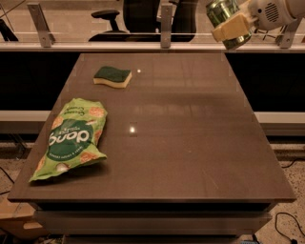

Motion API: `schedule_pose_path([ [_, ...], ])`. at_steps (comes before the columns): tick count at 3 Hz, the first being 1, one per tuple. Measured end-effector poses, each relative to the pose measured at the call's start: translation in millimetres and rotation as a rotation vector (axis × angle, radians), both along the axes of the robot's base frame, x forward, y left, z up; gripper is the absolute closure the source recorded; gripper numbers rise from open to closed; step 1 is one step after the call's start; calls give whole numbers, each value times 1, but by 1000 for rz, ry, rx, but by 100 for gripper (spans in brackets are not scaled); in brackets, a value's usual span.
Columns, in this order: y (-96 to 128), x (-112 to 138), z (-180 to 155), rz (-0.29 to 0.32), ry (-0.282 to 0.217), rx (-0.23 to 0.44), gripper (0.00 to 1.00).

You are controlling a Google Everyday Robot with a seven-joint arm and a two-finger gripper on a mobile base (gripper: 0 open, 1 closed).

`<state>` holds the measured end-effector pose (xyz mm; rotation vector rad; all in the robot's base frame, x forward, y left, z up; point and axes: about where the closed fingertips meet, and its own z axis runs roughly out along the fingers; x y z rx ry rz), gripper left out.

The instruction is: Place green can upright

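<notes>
Tool sits at approx 1 o'clock in the camera view, high up near the top edge, w/ the white arm running off to the right. It is clenched on the green can: one pale finger pad lies across the can's side, the other is hidden behind it. Can is in the air, well clear of the tabletop, and tilted, not upright, w/ one shiny end at the top edge of the view and the other low-right.

Step in hand, as I read it: carry phase, can gripped and lifted but not yet brought over a landing spot. Next move prob. calls for swinging the can in over the bare centre/right part of the tabletop, rotating the wrist so the can's axis goes vertical, then lowering till the bottom end seats flat before letting go. Letting go while it's tilted could tip it or let it roll.

Other items are all on the left side, well apart from the tool: sponge at abt 11 o'clock, snack bag at abt 9 o'clock, lying flat.

Containers: snack bag looks closed, contents not visible. Can't tell if the can is full or empty. No bins or trays.
</notes>
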<state>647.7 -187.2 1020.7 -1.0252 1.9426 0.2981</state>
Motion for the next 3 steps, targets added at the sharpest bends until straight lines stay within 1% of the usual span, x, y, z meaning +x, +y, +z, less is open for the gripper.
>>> schedule_pose_path([
  [1,3,-2,2,26,-47,-38,100],
  [2,0,-4,0,8,-88,-92,100],
  [3,2,-4,-1,3,-92,-99,100],
])
